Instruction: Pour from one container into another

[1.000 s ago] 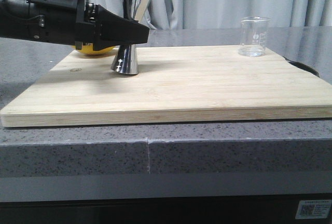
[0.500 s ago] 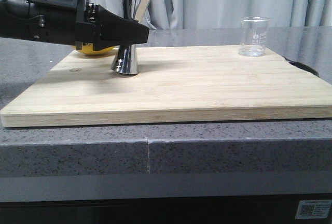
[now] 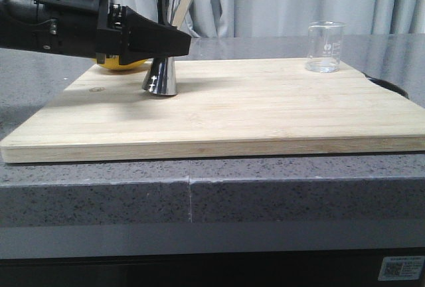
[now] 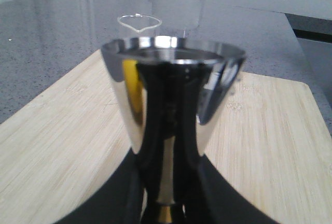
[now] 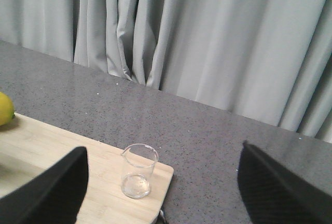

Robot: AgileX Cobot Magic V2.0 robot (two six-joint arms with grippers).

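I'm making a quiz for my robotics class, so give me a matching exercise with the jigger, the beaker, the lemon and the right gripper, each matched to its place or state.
Things:
1. jigger
2. beaker
3. lemon
4. right gripper

Places or states:
A. open, out of the front view
B. standing alone at the board's far right corner
C. mostly hidden behind the left gripper
D. upright on the board, left gripper at its waist

Pairs: 1-D, 2-B, 3-C, 4-A

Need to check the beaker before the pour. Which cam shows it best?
Right wrist view: the glass beaker shows whole, pour lip and base, unobstructed. Front view shows it small, on the cutting board's far right corner. Left wrist view shows only its rim behind the steel jigger.
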